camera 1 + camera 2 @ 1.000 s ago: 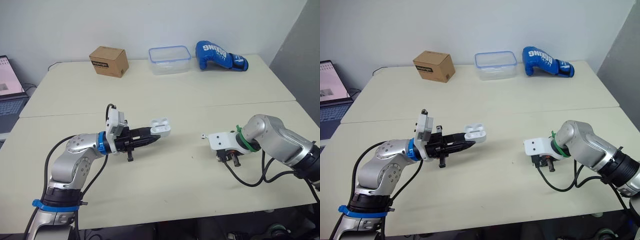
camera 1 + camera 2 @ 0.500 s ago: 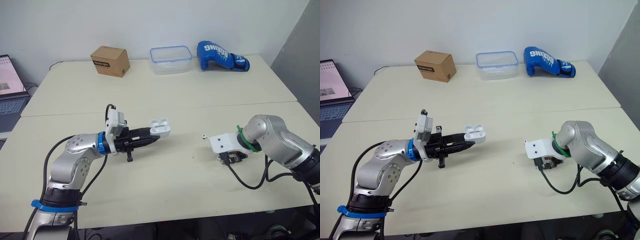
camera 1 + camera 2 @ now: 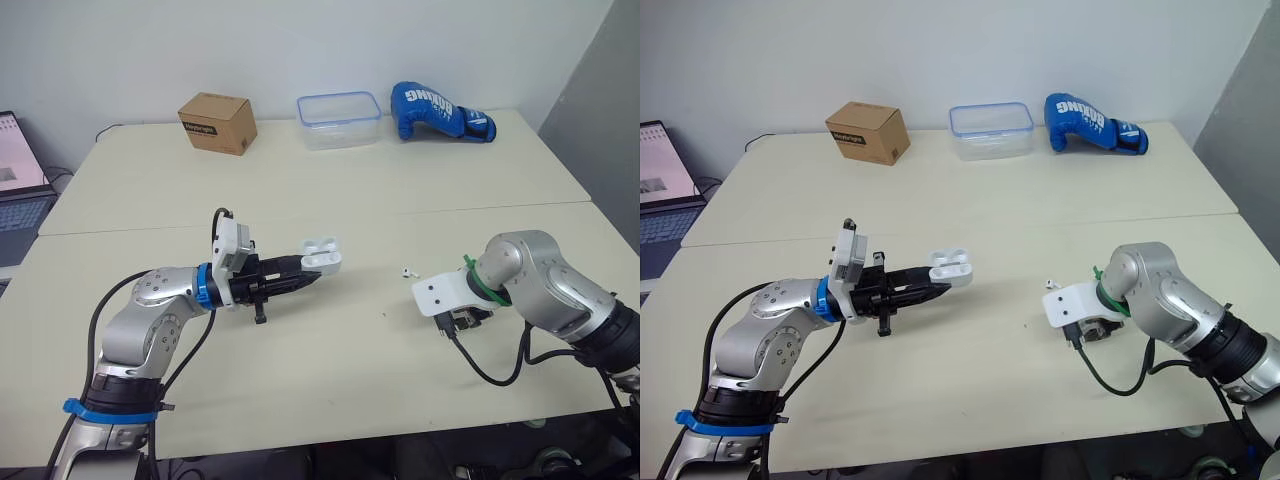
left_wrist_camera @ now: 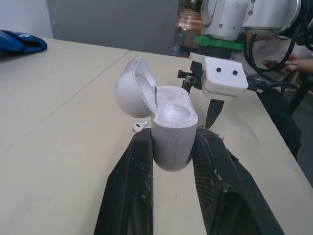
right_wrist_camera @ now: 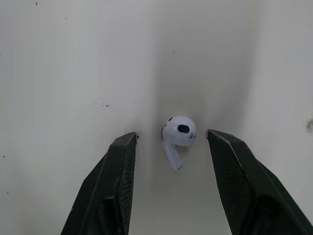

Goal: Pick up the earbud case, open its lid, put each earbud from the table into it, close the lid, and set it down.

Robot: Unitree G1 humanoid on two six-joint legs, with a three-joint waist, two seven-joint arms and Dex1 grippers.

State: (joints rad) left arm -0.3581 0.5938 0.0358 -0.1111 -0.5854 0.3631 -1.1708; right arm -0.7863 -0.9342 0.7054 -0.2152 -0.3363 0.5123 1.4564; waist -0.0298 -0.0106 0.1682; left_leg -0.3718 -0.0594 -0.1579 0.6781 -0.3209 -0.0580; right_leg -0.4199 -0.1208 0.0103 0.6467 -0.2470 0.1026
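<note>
On the beige worktop (image 3: pixel 330 190) our spread right gripper (image 5: pixel 171 133) is straddling one earbud (image 5: pixel 179 131), a second earbud (image 3: pixel 407 271) at its ten o'clock; our left gripper (image 3: pixel 310 278) is pinching one open earbud case (image 3: pixel 322 254).

Plain white wall (image 3: pixel 300 45) across top of frame, grey panel (image 3: pixel 600 90) at upper right edge. Pale beige table (image 3: pixel 330 190) filling most of frame, made of two tops butted together, seam (image 3: pixel 400 212) running left to right through the middle. Along far edge: cardboard box (image 3: pixel 217 122) upper left, clear plastic container (image 3: pixel 339 119) with blue rim at top centre, blue boxing glove (image 3: pixel 440 112) just right of it. Open laptop (image 3: pixel 18 190) at left edge, past table's end. Soft even light, faint shadows.
</note>
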